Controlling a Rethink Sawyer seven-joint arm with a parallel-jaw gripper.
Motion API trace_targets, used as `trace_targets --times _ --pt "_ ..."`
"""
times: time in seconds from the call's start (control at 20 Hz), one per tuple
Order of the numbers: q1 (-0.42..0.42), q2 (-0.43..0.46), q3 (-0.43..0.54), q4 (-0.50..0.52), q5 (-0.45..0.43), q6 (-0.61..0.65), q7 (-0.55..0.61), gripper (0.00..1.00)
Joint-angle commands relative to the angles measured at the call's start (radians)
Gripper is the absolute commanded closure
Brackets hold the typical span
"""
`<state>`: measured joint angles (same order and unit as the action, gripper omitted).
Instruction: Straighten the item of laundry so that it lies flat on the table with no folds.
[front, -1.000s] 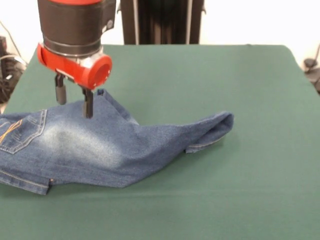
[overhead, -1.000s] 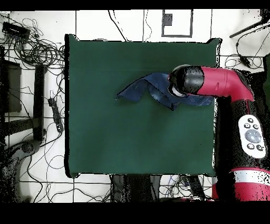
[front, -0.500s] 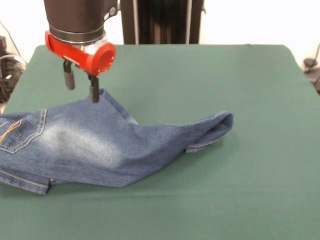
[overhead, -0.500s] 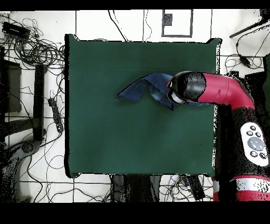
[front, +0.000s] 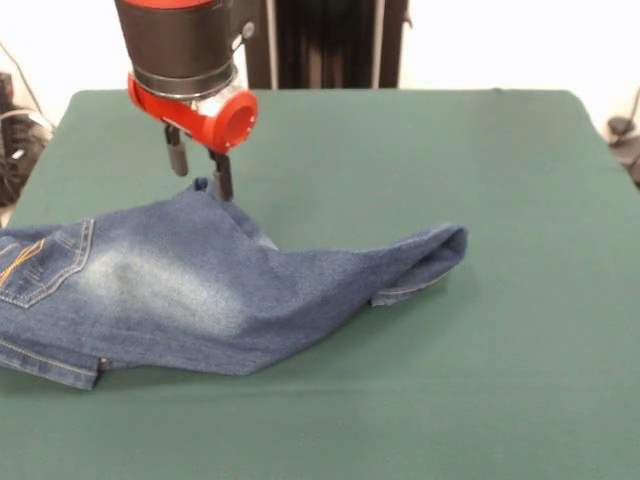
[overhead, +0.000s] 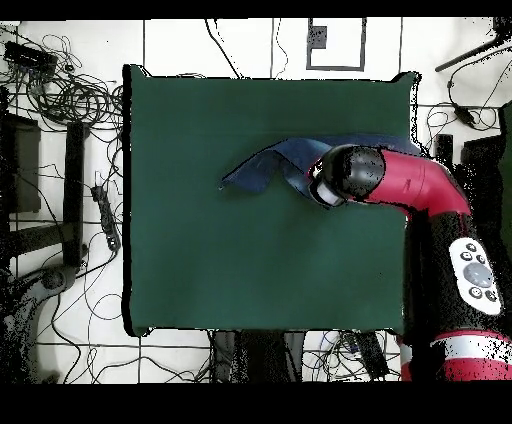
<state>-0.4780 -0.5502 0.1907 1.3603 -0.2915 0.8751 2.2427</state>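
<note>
**Jeans crumpled on the green table, gripper poised above their far edge**

On the left half of the table (front: 480, 170) in the front view, the small blue denim jeans (front: 190, 290) are seen lying folded and bunched, not flat. A back pocket (front: 40, 262) with orange stitching is shown at the far left, and one leg is stretched to the right, where its cuff (front: 430, 255) is doubled back on itself. A raised peak of cloth is formed at the far edge of the jeans. Just above that peak the gripper (front: 199, 174) is held, its two dark fingers (front: 222, 178) spread apart with nothing between them. Whether a fingertip touches the denim cannot be told. In the overhead view the jeans (overhead: 265, 165) are partly covered by the red arm (overhead: 410, 185).
</note>
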Motion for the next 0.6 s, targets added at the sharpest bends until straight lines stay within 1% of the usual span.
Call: trace_targets --times 0.05,0.15,0.25,0.4,0.6 --pt "0.047 0.122 0.038 0.159 0.078 0.009 0.103 0.00" --pt "0.054 0.131 0.031 0.162 0.074 -0.008 0.098 0.00" --pt "0.068 0.147 0.015 0.154 0.069 -0.029 0.118 0.00" --pt "0.061 0.169 0.019 0.148 0.065 -0.059 0.101 0.00" --pt "0.063 0.187 0.009 0.138 0.069 -0.076 0.123 0.00"
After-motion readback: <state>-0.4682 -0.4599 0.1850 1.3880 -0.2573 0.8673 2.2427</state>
